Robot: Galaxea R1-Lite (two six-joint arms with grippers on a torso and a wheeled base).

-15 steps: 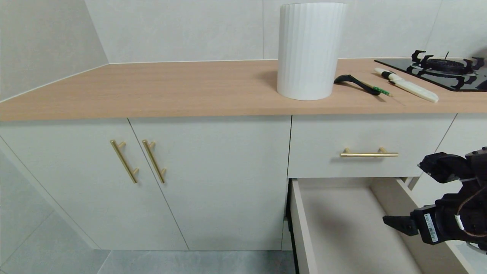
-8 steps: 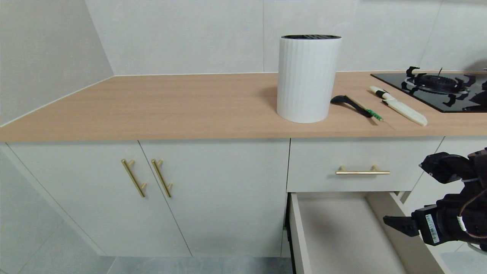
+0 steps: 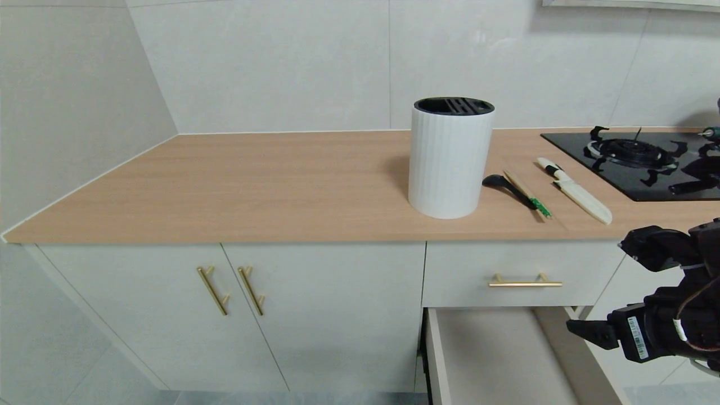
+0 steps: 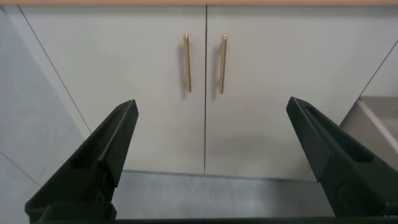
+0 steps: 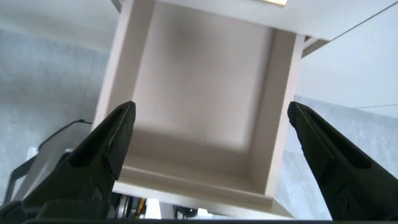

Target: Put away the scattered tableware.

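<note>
Tableware lies loose on the pale wooden bench point(image 3: 253, 185), all to the right of the tall white ribbed holder with the black slotted top point(image 3: 451, 163). A black ladle point(image 3: 506, 188) lies there with a pair of wooden chopsticks with green ends point(image 3: 527, 194) right against it. A cream-handled knife with a white blade point(image 3: 575, 190) is just beyond, near the black gas hob point(image 3: 635, 160).

Trouble looks most likely at the pick. The chopsticks are thin, flat and crowded by the ladle, so a pinch may slip or catch both. All three pieces sit close to the front edge, so a sideways nudge could send one off to the floor. The tall holder could also be knocked by an arm coming in from the right. The open beige drawer point(image 3: 489, 360) juts out beneath that stretch, in the way of a low approach.

The right hand point(image 3: 595, 285) hangs low over the drawer, its jaws spread wide, holding nothing and touching nothing. The left hand point(image 4: 211, 124) is likewise wide open and empty, facing the white cupboard doors with brass bar handles point(image 4: 205, 62).
</note>
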